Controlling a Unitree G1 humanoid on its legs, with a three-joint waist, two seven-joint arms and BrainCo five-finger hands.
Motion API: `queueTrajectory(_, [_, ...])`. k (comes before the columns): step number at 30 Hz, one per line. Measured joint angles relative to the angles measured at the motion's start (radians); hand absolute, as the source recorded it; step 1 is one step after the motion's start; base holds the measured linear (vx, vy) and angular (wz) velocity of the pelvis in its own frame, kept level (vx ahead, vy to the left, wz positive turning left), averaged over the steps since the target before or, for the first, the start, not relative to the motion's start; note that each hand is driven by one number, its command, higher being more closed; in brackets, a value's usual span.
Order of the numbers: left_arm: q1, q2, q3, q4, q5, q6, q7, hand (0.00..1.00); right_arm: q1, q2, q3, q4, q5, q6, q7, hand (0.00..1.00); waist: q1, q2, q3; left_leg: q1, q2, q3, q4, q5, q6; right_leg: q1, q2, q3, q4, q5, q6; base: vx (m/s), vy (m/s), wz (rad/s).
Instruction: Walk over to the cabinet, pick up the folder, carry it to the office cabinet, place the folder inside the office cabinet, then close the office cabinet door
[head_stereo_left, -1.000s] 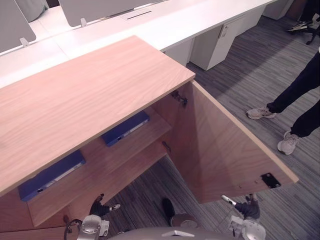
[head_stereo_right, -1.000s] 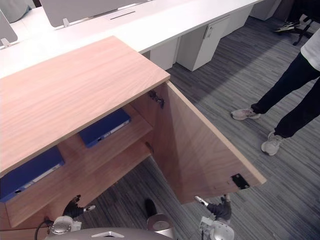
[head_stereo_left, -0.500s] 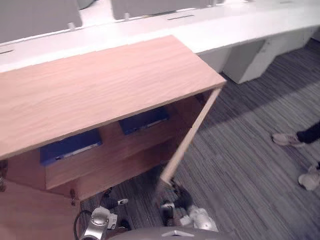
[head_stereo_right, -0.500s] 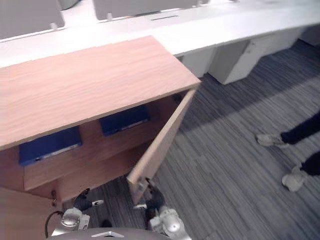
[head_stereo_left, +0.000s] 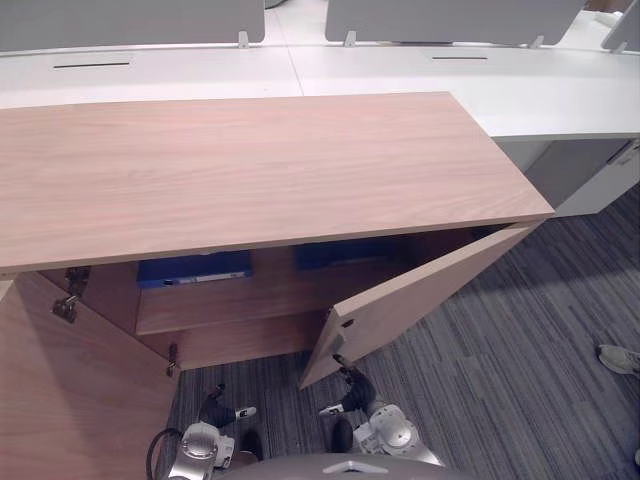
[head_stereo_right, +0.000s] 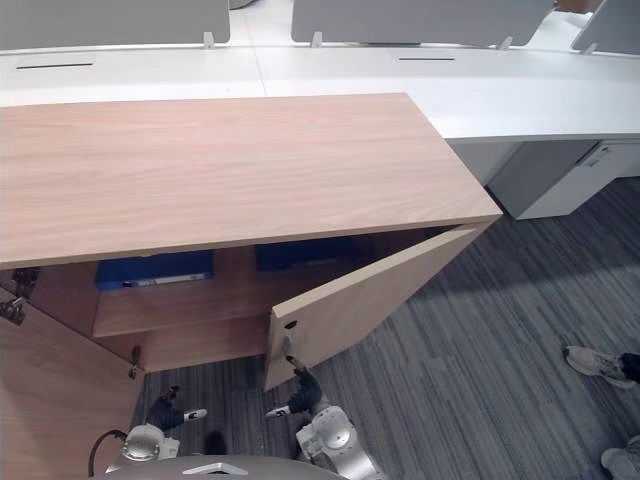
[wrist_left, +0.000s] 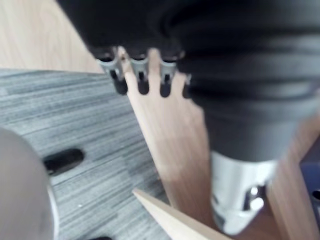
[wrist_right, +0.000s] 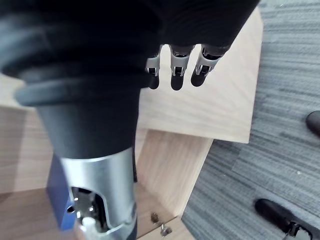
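Evidently the blue folder lies flat on the shelf inside the office cabinet, beside a second blue folder, so the right door is what needs handling. It looks like a stiff panel that should swing lightly on its hinges. The right hand, fingers straight and empty, sits just by its lower free corner, the best place to push, while the left hand hangs open and empty.

**Inspector A:** Illumination even, from overhead. The long white desk surface reads brightest. The light-brown wooden cabinet top is uniformly lit across its whole face.

**Inspector B:** Concur. The cabinet's open interior lies in shade under that top, and the flat blue folders are darkened. A soft shadow falls on the grey striped carpet beneath the desk.
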Motion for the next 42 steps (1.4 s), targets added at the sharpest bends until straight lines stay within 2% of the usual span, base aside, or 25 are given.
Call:
queueTrajectory(3, [0.002,0.017,0.001,0.001,0.000,0.000,-0.001,0.00,0.001,-0.001,-0.074,0.086,-0.033,0.009,-0.016,0.00,0.001,-0.002,-0.001,0.013,-0.001,-0.013,0.000,-0.001,0.000,0.020,-0.002,-0.006,0.005,-0.008,0.000,0.03,0.013,0.16])
queueTrajectory(11, [0.002,0.013,0.039,0.038,-0.025,0.001,-0.001,0.00,-0.010,0.020,-0.215,0.223,-0.024,0.041,-0.055,0.00,-0.007,0.002,-0.007,0.016,0.001,-0.039,-0.002,0.008,0.010,0.021,-0.002,-0.024,0.032,-0.037,-0.012,-0.05,-0.016,0.08])
queueTrajectory(18, [0.009,0.011,0.071,0.046,-0.079,0.001,-0.001,0.00,-0.058,0.023,-0.254,0.305,-0.013,0.064,-0.080,0.00,-0.010,0.007,-0.005,0.029,0.000,0.001,-0.002,0.001,0.001,0.009,-0.001,0.026,0.039,-0.033,-0.008,-0.05,0.008,-0.16])
queueTrajectory(19, [0.009,0.012,0.074,0.046,-0.083,0.001,-0.001,0.00,-0.064,0.023,-0.262,0.306,-0.013,0.067,-0.088,0.00,-0.012,0.013,0.002,0.023,0.002,0.001,-0.001,0.001,0.001,-0.007,-0.002,0.031,0.058,-0.041,-0.006,-0.05,-0.004,-0.06])
queueTrajectory(23, [0.011,0.014,0.091,0.040,-0.110,0.003,-0.001,0.00,-0.069,0.023,-0.273,0.308,-0.011,0.077,-0.090,0.00,-0.004,0.006,0.004,0.001,0.008,-0.008,0.000,0.005,0.003,-0.072,-0.007,0.044,0.164,-0.084,0.003,-0.01,-0.024,0.10])
queueTrajectory(24, [0.012,0.013,0.104,0.035,-0.117,0.006,0.000,0.00,-0.068,0.023,-0.283,0.311,-0.011,0.079,-0.090,0.00,-0.002,0.013,0.007,-0.005,0.014,-0.025,0.000,0.008,0.005,-0.074,-0.005,0.039,0.180,-0.089,0.003,0.05,-0.016,0.49])
queueTrajectory(25, [0.009,0.014,0.115,0.032,-0.123,0.008,0.001,0.00,-0.070,0.025,-0.294,0.312,-0.001,0.078,-0.090,0.00,-0.011,0.021,0.011,-0.016,0.024,-0.056,0.001,0.016,0.005,-0.088,-0.005,0.070,0.243,-0.131,-0.023,0.08,-0.003,0.73])
queueTrajectory(26, [0.008,0.015,0.118,0.029,-0.127,0.008,0.001,0.00,-0.073,0.027,-0.296,0.312,0.008,0.078,-0.090,0.00,-0.017,0.018,0.010,-0.021,0.028,-0.074,0.006,0.022,0.000,-0.094,-0.004,0.085,0.288,-0.164,-0.042,0.13,-0.007,1.03])
queueTrajectory(28, [0.010,0.036,0.123,0.026,-0.138,0.009,0.008,0.00,-0.067,0.038,-0.300,0.329,0.007,0.080,-0.091,0.00,-0.004,-0.010,-0.001,-0.026,0.024,-0.116,0.006,0.030,-0.017,-0.088,-0.003,0.124,0.313,-0.204,-0.015,0.12,-0.069,0.69])
queueTrajectory(29, [0.014,0.045,0.135,0.028,-0.140,0.009,0.015,0.00,-0.069,0.045,-0.299,0.338,0.007,0.080,-0.091,0.00,0.020,-0.018,-0.013,-0.041,0.032,-0.120,0.006,0.034,-0.026,-0.087,0.007,0.131,0.288,-0.219,-0.008,0.05,-0.151,0.24])
queueTrajectory(31, [0.012,0.033,0.149,0.028,-0.157,0.010,0.021,0.00,-0.084,0.047,-0.299,0.338,0.007,0.081,-0.091,0.00,0.028,-0.012,-0.014,-0.080,0.053,-0.148,0.029,0.040,-0.038,-0.088,0.031,0.106,0.248,-0.199,-0.021,0.02,-0.147,0.37])
queueTrajectory(32, [0.007,0.025,0.148,0.028,-0.158,0.011,0.023,0.00,-0.096,0.046,-0.300,0.338,0.007,0.083,-0.091,0.00,0.026,0.013,0.006,-0.117,0.063,-0.180,0.061,0.039,-0.050,-0.088,0.040,0.075,0.233,-0.189,-0.031,-0.02,-0.098,0.51])
queueTrajectory(34, [-0.005,0.011,0.147,0.028,-0.159,0.011,0.025,0.00,-0.100,0.042,-0.300,0.337,0.008,0.083,-0.092,0.00,0.022,0.037,0.025,-0.135,0.064,-0.214,0.069,0.049,-0.066,-0.086,0.046,0.045,0.233,-0.189,-0.036,-0.06,-0.092,0.57])
queueTrajectory(35, [-0.017,0.002,0.144,0.027,-0.159,0.011,0.031,0.00,-0.101,0.038,-0.307,0.336,0.013,0.082,-0.093,0.00,0.013,0.055,0.038,-0.148,0.065,-0.230,0.066,0.071,-0.097,-0.084,0.051,0.015,0.240,-0.193,-0.043,-0.09,-0.089,0.77])
queueTrajectory(36, [-0.022,0.001,0.135,0.021,-0.161,0.009,0.036,0.00,-0.110,0.038,-0.311,0.337,0.015,0.084,-0.095,0.00,0.007,0.060,0.042,-0.167,0.065,-0.230,0.062,0.118,-0.144,-0.091,0.049,-0.006,0.252,-0.198,-0.052,-0.12,-0.084,0.76])
queueTrajectory(38, [-0.021,0.003,0.124,0.011,-0.161,0.008,0.038,0.00,-0.109,0.039,-0.320,0.333,0.015,0.083,-0.095,0.00,0.004,0.056,0.042,-0.161,0.061,-0.213,0.014,0.174,-0.173,-0.097,0.027,-0.042,0.243,-0.193,-0.075,-0.16,-0.035,0.55])
queueTrajectory(39, [-0.027,-0.005,0.125,0.008,-0.161,0.010,0.037,0.00,-0.110,0.045,-0.349,0.331,0.015,0.083,-0.096,0.00,0.001,0.040,0.053,-0.191,0.057,-0.139,0.142,0.082,-0.112,-0.104,0.008,-0.068,0.257,-0.196,-0.083,-0.13,-0.015,0.54])
queueTrajectory(40, [-0.021,-0.015,0.125,0.008,-0.161,0.010,0.036,0.00,-0.100,0.044,-0.371,0.325,0.017,0.084,-0.098,0.00,-0.007,0.031,0.057,-0.198,0.037,-0.082,0.295,-0.019,-0.075,-0.097,-0.016,-0.084,0.260,-0.195,-0.081,-0.12,-0.031,0.49])
queueTrajectory(41, [-0.015,-0.020,0.125,0.008,-0.161,0.010,0.036,0.00,-0.091,0.040,-0.377,0.318,0.017,0.084,-0.099,0.00,-0.012,0.030,0.056,-0.188,0.033,-0.064,0.344,-0.058,-0.076,-0.092,-0.024,-0.093,0.254,-0.192,-0.079,-0.11,0.017,0.40])
queueTrajectory(42, [-0.010,-0.029,0.126,0.007,-0.161,0.010,0.036,0.00,-0.075,0.033,-0.390,0.300,0.027,0.083,-0.101,0.00,-0.015,0.039,0.051,-0.143,0.035,-0.033,0.367,-0.114,-0.088,-0.086,-0.026,-0.099,0.237,-0.179,-0.075,-0.11,0.049,0.26])
